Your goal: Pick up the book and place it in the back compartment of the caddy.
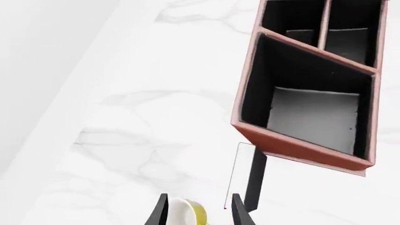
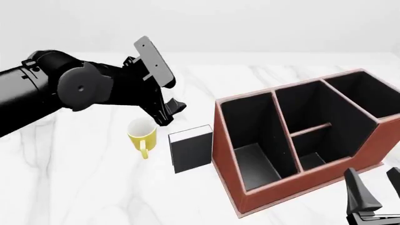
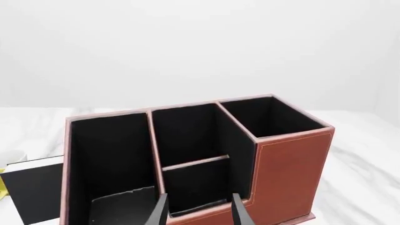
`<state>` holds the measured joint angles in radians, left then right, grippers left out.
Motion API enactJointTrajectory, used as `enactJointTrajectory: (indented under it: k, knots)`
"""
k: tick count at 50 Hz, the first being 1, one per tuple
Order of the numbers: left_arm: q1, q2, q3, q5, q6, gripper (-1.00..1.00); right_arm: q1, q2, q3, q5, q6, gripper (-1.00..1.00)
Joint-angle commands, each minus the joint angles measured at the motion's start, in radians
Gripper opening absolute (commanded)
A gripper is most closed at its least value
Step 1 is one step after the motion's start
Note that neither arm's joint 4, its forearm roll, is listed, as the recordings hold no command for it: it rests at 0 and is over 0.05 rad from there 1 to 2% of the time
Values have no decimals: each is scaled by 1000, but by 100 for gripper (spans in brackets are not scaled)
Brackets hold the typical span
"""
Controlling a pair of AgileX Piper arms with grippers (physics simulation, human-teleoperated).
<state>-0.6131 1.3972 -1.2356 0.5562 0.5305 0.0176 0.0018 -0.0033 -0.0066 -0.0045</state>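
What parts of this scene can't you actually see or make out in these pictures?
- Right claw: front view, cut off by the picture's lower edge.
- Book: right wrist view shows only part; the caddy wall and the picture edge hide the rest.
- Yellow mug: left wrist view, half hidden by the left claw and the lower edge.

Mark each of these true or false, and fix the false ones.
1. The book stands upright on the table between the mug and the caddy. True.
2. The left gripper holds the book. False: it is open above the mug and book, holding nothing.
3. The mug is yellow. True.
4. The book is already in the caddy. False: it stands outside, beside the caddy's wall.
5. The right gripper is open near the caddy's near corner. True.
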Motion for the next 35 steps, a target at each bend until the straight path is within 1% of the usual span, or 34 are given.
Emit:
enactJointTrajectory:
  k: [1,13,25,35]
  knots:
    - [-39,60,96,-74,-14,100,-1,0,0,-1,0,100]
    - [-64,97,110,-86,-31,100,0,0,0,0,-1,100]
    - [-85,122,137,-131,-38,100,0,-1,0,0,-2,100]
    - [-78,155,137,-173,-31,100,0,0,0,0,-1,100]
